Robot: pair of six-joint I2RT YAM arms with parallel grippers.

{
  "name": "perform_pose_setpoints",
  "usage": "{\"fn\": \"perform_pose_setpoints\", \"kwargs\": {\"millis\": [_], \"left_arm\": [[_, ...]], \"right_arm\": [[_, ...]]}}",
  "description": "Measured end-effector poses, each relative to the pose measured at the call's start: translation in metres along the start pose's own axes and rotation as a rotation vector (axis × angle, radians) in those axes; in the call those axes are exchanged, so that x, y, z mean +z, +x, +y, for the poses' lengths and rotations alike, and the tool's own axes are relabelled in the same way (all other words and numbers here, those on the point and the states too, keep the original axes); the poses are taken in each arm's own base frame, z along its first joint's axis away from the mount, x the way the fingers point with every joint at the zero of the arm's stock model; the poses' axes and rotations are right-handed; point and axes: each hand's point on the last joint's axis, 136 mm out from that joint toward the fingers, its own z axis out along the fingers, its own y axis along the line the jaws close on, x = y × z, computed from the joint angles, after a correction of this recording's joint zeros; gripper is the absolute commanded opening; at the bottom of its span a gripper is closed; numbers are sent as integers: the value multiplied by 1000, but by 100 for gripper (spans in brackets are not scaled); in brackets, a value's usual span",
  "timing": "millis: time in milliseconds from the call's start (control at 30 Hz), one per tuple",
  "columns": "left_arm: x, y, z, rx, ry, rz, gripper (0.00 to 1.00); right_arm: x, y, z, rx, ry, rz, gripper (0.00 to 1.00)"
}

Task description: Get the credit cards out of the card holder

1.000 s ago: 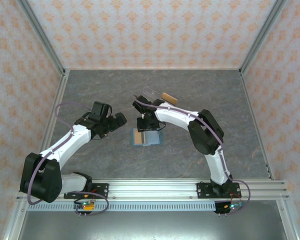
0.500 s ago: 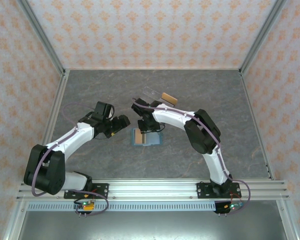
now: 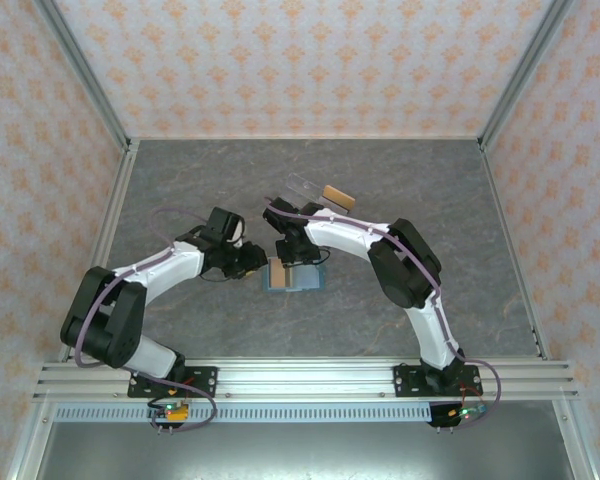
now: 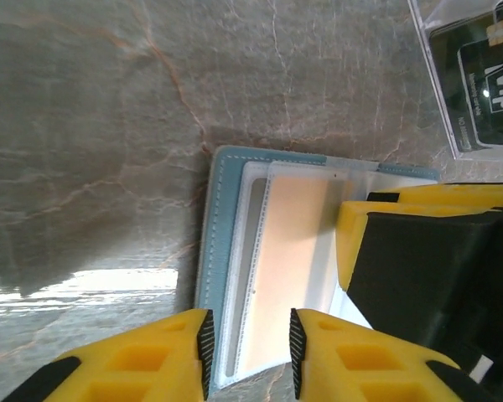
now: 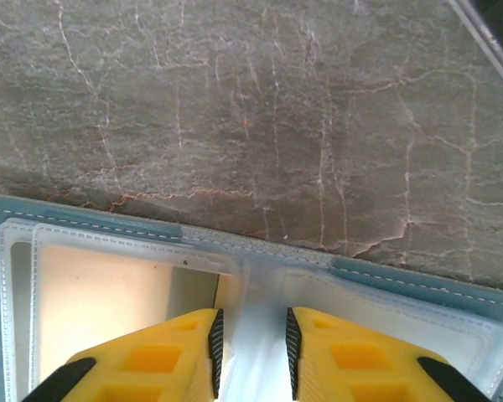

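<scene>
I've got the L gripper (image 4: 247,356) jaws narrow w/ a slit left. The card holder (image 4: 218,251) lies open right below it, peach card (image 4: 289,251) end btwn the fingertips, can't tell if they bite. R gripper (image 5: 250,352) jaws nearly together over the holder's centre fold, clear sleeve (image 5: 250,293) btwn them, grip unclear too.

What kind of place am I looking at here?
Probably a robot lab test cell: patterned panel walls in an aluminium frame, a grey stone-look tabletop, two arms bolted to a rail.
</scene>
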Motion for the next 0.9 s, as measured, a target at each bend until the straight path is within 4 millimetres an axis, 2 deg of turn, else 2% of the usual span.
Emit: {"fn": "perform_pose_setpoints", "kwargs": {"millis": [300, 433, 533, 733, 900], "left_arm": [[20, 6, -3, -4, 6, 35, 18], [28, 8, -2, -11, 7, 47, 17], [33, 10, 0, -16, -1, 57, 19], [33, 8, -1, -22, -2, 56, 29], [33, 8, -2, -22, -1, 55, 29]], "right_arm": [[0, 0, 1, 0, -12, -12, 27], [0, 0, 1, 0, -15, -13, 26], [0, 1, 2, 1, -21, -12, 27], [0, 1, 2, 0, -22, -12, 27], [0, 0, 1, 2, -23, -13, 26]]}}
